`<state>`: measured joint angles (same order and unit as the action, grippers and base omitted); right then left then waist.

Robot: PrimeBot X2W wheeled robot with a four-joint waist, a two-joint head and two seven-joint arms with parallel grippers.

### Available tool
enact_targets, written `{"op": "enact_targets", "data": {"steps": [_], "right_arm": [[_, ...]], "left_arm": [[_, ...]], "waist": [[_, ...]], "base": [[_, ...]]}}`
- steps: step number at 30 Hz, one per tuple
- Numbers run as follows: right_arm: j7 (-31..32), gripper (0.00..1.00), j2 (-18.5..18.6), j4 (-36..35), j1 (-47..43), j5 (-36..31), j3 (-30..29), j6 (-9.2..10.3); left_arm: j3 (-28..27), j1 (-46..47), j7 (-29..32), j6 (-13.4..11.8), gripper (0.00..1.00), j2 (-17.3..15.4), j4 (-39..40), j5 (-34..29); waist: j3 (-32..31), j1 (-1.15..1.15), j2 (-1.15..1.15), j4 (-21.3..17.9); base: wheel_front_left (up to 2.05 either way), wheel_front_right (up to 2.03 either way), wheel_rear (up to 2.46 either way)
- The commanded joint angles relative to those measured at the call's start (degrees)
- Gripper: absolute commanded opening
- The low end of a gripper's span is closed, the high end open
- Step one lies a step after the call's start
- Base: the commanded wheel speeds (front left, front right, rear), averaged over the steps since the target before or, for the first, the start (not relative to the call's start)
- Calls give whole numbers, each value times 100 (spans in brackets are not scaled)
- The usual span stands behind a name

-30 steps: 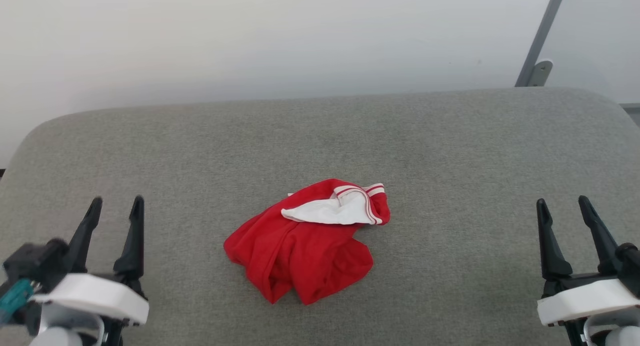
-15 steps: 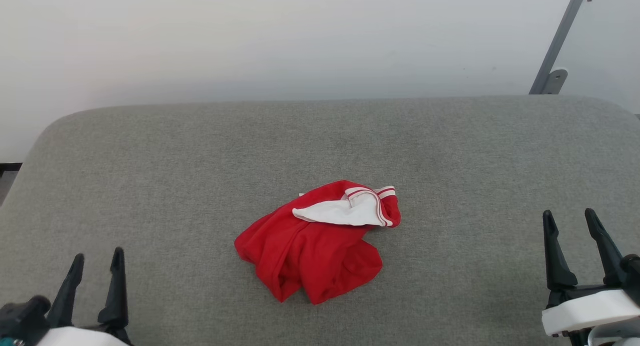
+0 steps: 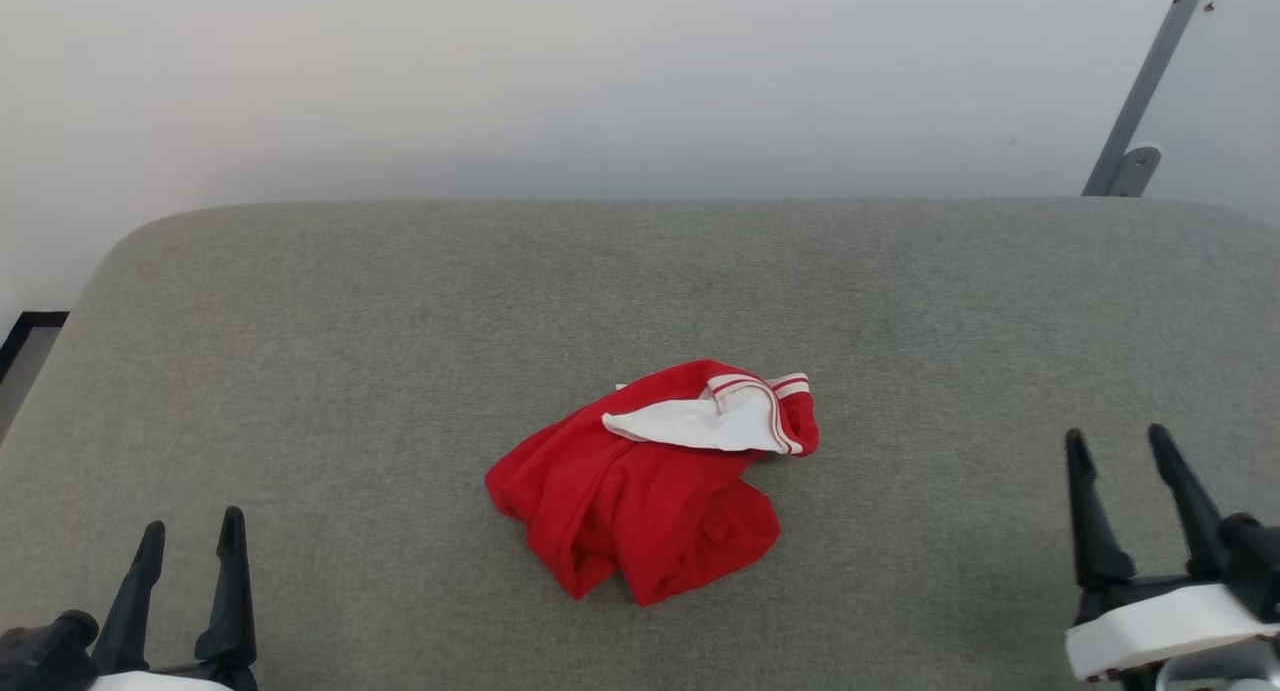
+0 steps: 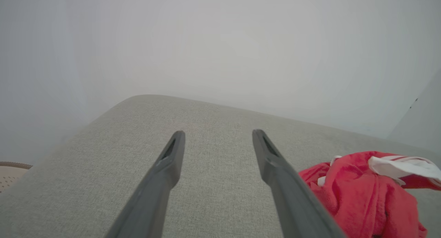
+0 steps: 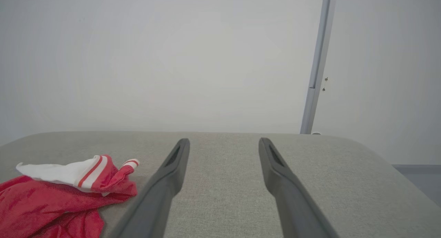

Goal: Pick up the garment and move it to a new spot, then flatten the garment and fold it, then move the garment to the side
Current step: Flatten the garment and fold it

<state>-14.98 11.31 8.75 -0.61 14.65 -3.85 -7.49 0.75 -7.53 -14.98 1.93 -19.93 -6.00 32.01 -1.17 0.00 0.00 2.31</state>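
The garment lies crumpled in a heap at the middle of the grey padded surface, red with a white sleeve and striped trim on top. It also appears at the right of the left wrist view as the garment and at the lower left of the right wrist view as the garment. My left gripper stands open at the lower left, well apart from the cloth. My right gripper stands open at the lower right, also apart from it. Both hold nothing.
The grey padded surface has rounded far corners and ends at a pale wall. A grey metal post rises behind the far right corner. A strip of dark floor edge shows at the far left.
The camera has turned left, shifting the whole picture rightward. My left gripper has dropped toward the bottom of the head view. The garment lies as before.
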Motion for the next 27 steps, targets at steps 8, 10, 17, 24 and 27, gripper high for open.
{"op": "enact_targets", "data": {"steps": [8, 10, 17, 24, 27], "right_arm": [[185, 100, 272, 316, 305, 323, 985, 0], [386, 100, 381, 375, 479, 434, 1276, 1], [1352, 100, 850, 577, 1322, 845, 2410, 1], [2346, 100, 1309, 917, 2225, 1204, 3432, 1], [2814, 100, 1403, 1166, 2564, 1272, 3742, 1]], "left_arm": [[39, 136, -28, 94, 100, 222, 40, -94], [95, 189, -27, 109, 100, 270, 44, -81], [335, 435, -5, 159, 100, 440, 7, -99], [496, 638, -13, 239, 100, 626, -89, -25], [535, 702, -18, 269, 100, 694, -146, -17]], "waist": [[64, 0, 0, 438], [116, 0, 0, 571], [360, 0, 0, 1033], [575, 0, 0, 1445], [659, 0, 0, 1595]], "base": [[0, 0, 0], [0, 0, 0], [0, 0, 0], [0, 0, 0], [0, 0, 0]]}}
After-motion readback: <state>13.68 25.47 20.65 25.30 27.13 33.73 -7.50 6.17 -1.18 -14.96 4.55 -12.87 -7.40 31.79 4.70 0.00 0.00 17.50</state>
